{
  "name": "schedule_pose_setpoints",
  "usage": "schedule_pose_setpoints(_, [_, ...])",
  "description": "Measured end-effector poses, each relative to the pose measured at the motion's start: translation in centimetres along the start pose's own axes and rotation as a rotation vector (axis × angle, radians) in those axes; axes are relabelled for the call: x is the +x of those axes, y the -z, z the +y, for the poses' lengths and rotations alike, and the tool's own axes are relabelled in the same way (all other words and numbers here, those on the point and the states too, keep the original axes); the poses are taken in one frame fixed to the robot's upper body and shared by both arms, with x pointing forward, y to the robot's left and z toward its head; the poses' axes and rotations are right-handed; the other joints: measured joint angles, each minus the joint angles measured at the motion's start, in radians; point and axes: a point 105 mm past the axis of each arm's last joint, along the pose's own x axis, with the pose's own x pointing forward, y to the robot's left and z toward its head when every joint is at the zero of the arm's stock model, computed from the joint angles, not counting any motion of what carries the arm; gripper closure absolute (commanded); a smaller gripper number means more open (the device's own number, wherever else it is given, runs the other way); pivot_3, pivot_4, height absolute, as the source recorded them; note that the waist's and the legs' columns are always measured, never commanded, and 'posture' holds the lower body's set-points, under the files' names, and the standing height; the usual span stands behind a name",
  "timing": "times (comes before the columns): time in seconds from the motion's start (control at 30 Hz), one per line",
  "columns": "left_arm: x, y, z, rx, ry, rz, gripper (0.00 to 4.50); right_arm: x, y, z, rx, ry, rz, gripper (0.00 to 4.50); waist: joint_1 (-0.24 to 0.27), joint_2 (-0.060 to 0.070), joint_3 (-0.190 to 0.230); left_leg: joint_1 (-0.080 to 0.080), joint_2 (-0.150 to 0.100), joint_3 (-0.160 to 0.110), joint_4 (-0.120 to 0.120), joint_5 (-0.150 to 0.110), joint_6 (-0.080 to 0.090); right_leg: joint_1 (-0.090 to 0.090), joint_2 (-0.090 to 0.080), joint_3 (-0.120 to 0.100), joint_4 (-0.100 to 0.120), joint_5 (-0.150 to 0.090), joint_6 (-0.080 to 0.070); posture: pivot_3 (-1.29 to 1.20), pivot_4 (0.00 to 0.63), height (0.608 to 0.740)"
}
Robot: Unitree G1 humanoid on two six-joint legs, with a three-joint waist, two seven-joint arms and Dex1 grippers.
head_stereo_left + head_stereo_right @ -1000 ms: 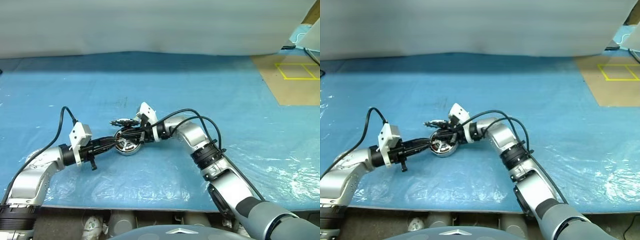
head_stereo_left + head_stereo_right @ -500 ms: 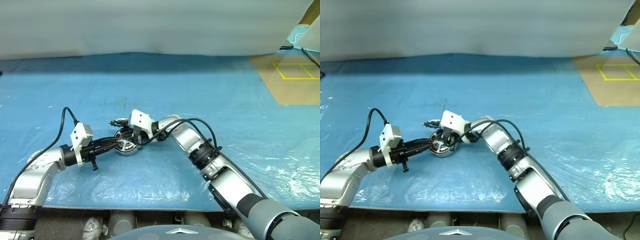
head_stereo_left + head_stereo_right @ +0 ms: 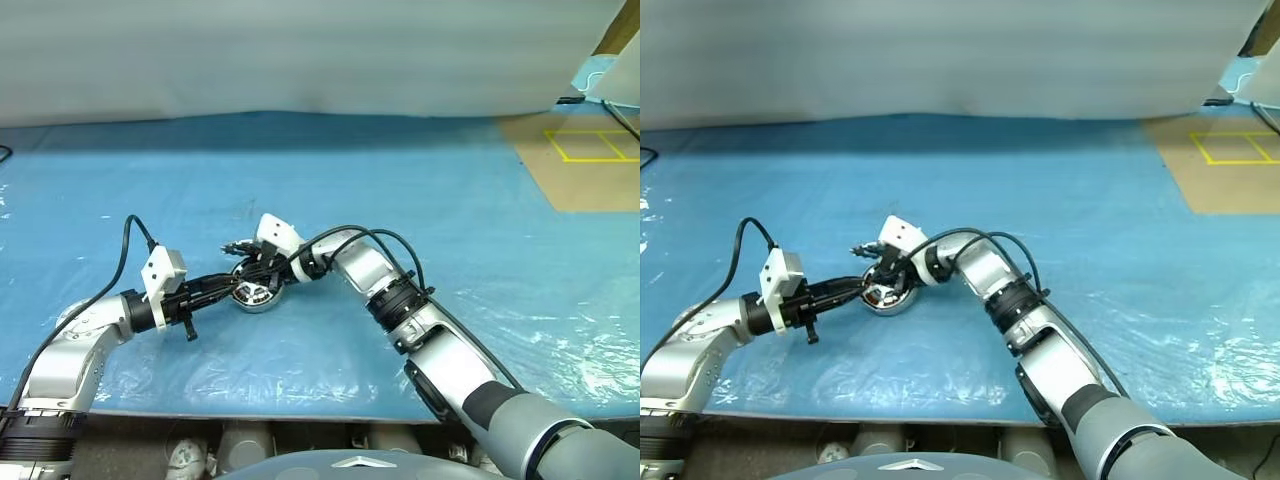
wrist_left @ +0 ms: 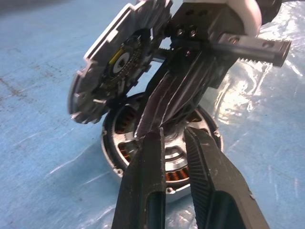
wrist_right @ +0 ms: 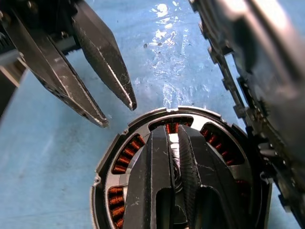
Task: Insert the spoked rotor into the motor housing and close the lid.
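The motor housing (image 3: 262,300) lies on the blue sheet, its copper windings showing between grey spokes inside a black ring (image 5: 125,164); this looks like the spoked rotor seated in it. The lid (image 4: 119,57) stands tilted up from the housing's far edge. My right gripper (image 5: 172,131) reaches in from the right, shut, its tips over the central hub. From the left comes my left gripper (image 3: 236,285), slightly open with nothing between its fingers (image 5: 90,52), tips just off the housing's rim.
A blue plastic-covered sheet (image 3: 420,200) spreads across the table, and its front edge runs close below both arms. A brown board with yellow tape squares (image 3: 585,150) lies at the back right. Black cables (image 3: 130,240) loop over both wrists.
My right wrist has rolled and dipped a little toward the housing, its white camera mount swinging left. The left arm, the housing and the raised lid have stayed put.
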Motion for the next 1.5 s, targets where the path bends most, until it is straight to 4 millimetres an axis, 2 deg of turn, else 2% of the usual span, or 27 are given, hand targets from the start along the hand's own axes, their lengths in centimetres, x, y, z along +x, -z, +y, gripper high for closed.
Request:
schedule_pose_setpoints(0.07, [0.0, 0.0, 0.0, 0.001, -0.001, 0.002, 3.76, -0.3, 0.1, 0.2, 0.088, -0.021, -0.023, 4.25, 0.0, -0.001, -0.001, -0.003, 0.0, 0.0, -0.002, 0.001, -0.006, -0.001, 0.0, -0.002, -0.004, 0.0, 0.0, 0.0, 0.15, 0.74])
schedule_pose_setpoints(0.27, [0.1, -0.1, 0.1, 0.012, -0.002, -0.004, 3.76, -1.0, 0.5, 0.2, 0.28, -0.014, -0.071, 4.25, 0.009, -0.001, -0.001, -0.004, 0.001, 0.0, -0.006, 0.0, -0.009, -0.001, 0.0, -0.007, -0.008, -0.001, -0.002, 0.0, 0.15, 0.74])
schedule_pose_setpoints(0.4, [0.1, -0.2, 0.2, 0.016, -0.004, -0.005, 3.76, -1.6, 1.0, -0.9, 0.429, 0.063, -0.101, 4.25, 0.02, -0.001, -0.001, -0.002, 0.001, 0.0, -0.007, -0.001, -0.009, 0.0, 0.0, -0.006, -0.009, -0.002, -0.002, 0.0, 0.15, 0.74])
schedule_pose_setpoints(0.5, [0.1, -0.3, 0.3, 0.021, -0.003, -0.008, 3.76, -2.2, 1.6, -2.7, 0.464, 0.219, -0.074, 4.25, 0.023, -0.001, -0.001, 0.004, 0.001, 0.0, -0.007, -0.001, -0.009, 0.004, 0.0, -0.005, -0.007, -0.002, -0.001, 0.0, 0.15, 0.74])
schedule_pose_setpoints(0.6, [0.2, -0.3, 0.3, 0.021, -0.002, -0.008, 3.76, -2.7, 1.8, -3.0, 0.414, 0.293, -0.05, 4.25, 0.024, -0.001, -0.001, 0.004, 0.001, 0.0, -0.007, -0.001, -0.009, 0.004, 0.0, -0.004, -0.007, -0.006, 0.005, 0.0, 0.15, 0.74])
schedule_pose_setpoints(0.73, [0.3, -0.4, 0.4, 0.026, 0.002, -0.011, 3.76, -2.7, 1.3, -2.3, 0.33, 0.288, -0.053, 4.25, 0.023, -0.001, -0.002, 0.0, 0.001, 0.0, -0.008, -0.001, -0.009, 0.001, 0.001, -0.004, -0.008, -0.003, 0.0, 0.0, 0.15, 0.74])
schedule_pose_setpoints(0.87, [0.3, -0.3, 0.6, 0.022, 0.0, -0.008, 3.76, -3.9, 1.3, -0.7, 0.27, 0.179, -0.126, 4.25, 0.024, -0.002, -0.001, -0.01, 0.0, -0.001, -0.008, -0.001, -0.01, -0.006, 0.002, -0.006, -0.009, 0.0, 0.005, 0.0, 0.15, 0.74])
schedule_pose_setpoints(1.0, [0.3, -0.2, 0.8, 0.024, -0.005, -0.003, 3.76, -4.0, 0.9, 0.3, 0.213, 0.113, -0.139, 4.25, 0.022, -0.002, -0.001, -0.017, 0.004, -0.002, -0.004, -0.001, -0.011, -0.012, 0.009, -0.008, -0.007, 0.0, 0.004, 0.0, 0.15, 0.74])
schedule_pose_setpoints(1.23, [0.3, -0.2, 0.8, 0.023, -0.006, -0.002, 3.76, -4.8, -0.1, 1.1, 0.142, 0.028, -0.173, 4.25, 0.022, -0.002, -0.001, -0.019, 0.007, -0.002, 0.001, -0.002, -0.012, -0.014, 0.012, -0.006, -0.005, -0.002, -0.002, 0.0, 0.15, 0.74])
schedule_pose_setpoints(1.37, [0.3, -0.1, 0.7, 0.02, -0.005, -0.001, 3.76, -6.5, -1.2, 1.4, 0.126, 0.002, -0.222, 4.25, 0.024, -0.002, -0.001, -0.019, 0.007, -0.002, 0.003, -0.002, -0.012, -0.014, 0.012, -0.005, -0.004, -0.002, -0.002, 0.0, 0.15, 0.74])
schedule_pose_setpoints(1.43, [0.2, 0.0, 0.6, 0.015, -0.006, -0.001, 3.76, -9.2, -1.5, 1.7, 0.096, 0.014, -0.25, 4.25, 0.032, -0.003, -0.001, -0.019, 0.006, -0.002, 0.003, -0.002, -0.012, -0.013, 0.012, -0.005, -0.005, -0.002, -0.002, 0.0, 0.15, 0.74])
schedule_pose_setpoints(1.5, [-0.2, 0.1, 0.6, 0.001, -0.019, -0.005, 3.76, -12.1, -0.7, 1.3, 0.095, 0.084, -0.264, 4.25, 0.038, -0.004, -0.001, -0.019, 0.006, -0.002, 0.003, -0.002, -0.012, -0.012, 0.012, -0.005, -0.005, -0.001, -0.001, 0.0, 0.15, 0.74])
